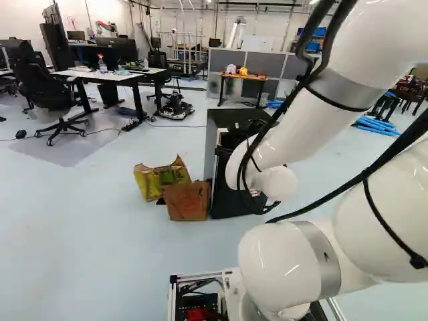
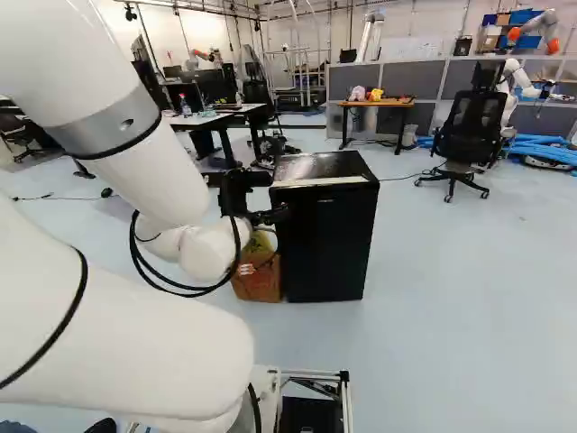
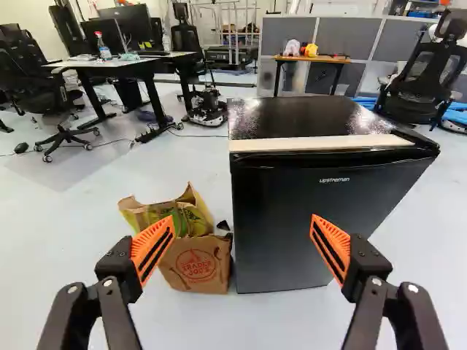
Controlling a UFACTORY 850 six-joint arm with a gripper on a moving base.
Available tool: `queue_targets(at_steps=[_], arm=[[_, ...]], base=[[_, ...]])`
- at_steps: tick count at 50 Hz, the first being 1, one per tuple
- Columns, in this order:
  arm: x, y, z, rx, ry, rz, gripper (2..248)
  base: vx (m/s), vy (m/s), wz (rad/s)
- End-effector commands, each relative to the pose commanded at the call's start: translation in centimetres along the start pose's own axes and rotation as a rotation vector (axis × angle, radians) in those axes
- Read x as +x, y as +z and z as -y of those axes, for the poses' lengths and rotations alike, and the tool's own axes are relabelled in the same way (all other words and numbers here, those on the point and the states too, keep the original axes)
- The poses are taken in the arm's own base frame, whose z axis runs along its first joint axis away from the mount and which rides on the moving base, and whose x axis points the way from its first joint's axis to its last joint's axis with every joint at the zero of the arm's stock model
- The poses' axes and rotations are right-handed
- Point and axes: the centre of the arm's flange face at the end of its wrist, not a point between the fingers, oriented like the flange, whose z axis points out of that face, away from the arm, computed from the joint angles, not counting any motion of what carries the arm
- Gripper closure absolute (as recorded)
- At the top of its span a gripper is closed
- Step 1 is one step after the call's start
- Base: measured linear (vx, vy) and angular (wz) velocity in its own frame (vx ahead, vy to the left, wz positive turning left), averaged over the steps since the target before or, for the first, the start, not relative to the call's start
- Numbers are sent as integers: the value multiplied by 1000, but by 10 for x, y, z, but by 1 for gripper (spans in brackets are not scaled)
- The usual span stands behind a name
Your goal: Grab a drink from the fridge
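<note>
Black fridge [image 3: 314,197] — just ahead of the fingers [image 3: 238,251] — both spread wide apart.

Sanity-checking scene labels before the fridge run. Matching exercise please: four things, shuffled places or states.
1. Fridge
2. Brown paper bag
3. Gripper
4. Wooden-topped table

A. open, nothing between its fingers
B. in front of grey partitions
C. black, door shut
D. on the floor, right beside the black appliance

Pairs: 1-C, 2-D, 3-A, 4-B
</note>
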Motion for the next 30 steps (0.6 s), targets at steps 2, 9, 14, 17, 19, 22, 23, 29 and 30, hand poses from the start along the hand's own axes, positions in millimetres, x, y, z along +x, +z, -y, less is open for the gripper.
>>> queue_targets(at_steps=[2, 9, 14, 17, 19, 22, 23, 29, 30], arm=[[0, 0, 0, 0, 0, 0, 3], [0, 0, 0, 0, 0, 0, 3], [0, 0, 0, 0, 0, 0, 3], [0, 0, 0, 0, 0, 0, 3], [0, 0, 0, 0, 0, 0, 3], [0, 0, 0, 0, 0, 0, 3], [0, 0, 0, 0, 0, 0, 3], [0, 0, 0, 0, 0, 0, 3], [0, 0, 0, 0, 0, 0, 3]], base=[[35, -37, 1], [28, -32, 4], [27, -29, 24], [34, -25, 56], [24, -22, 100], [23, -27, 125], [18, -28, 113], [11, -19, 121], [8, -12, 117]])
